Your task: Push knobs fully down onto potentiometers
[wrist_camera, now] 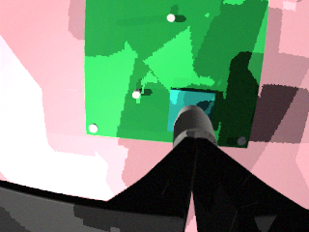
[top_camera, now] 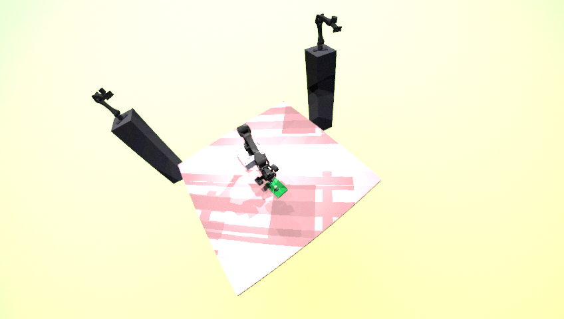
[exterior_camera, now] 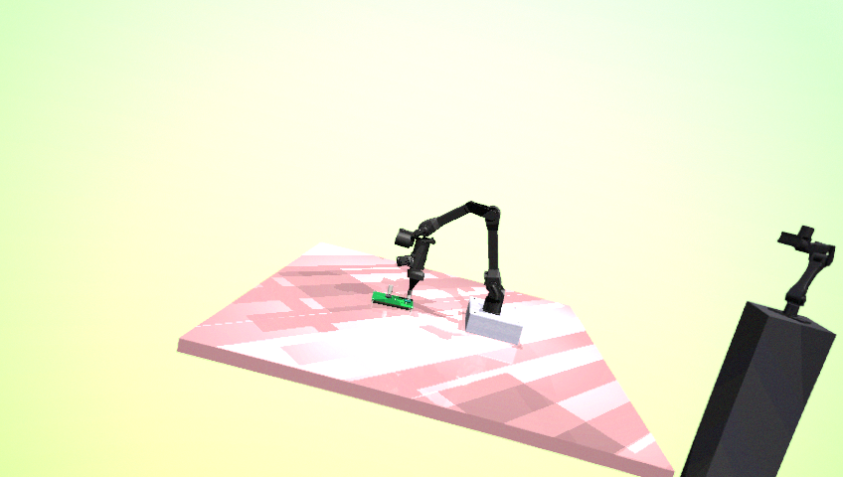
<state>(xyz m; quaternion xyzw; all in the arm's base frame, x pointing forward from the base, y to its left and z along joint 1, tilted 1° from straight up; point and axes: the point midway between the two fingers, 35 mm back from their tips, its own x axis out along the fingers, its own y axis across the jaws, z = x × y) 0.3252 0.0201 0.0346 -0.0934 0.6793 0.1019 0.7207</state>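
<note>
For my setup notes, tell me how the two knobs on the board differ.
The near knob stands over a blue potentiometer under the shut hand; the far knob has nothing above it. The near knob is visible in the wrist view, the far knob not clearly seen there. Both are greyish.
</note>
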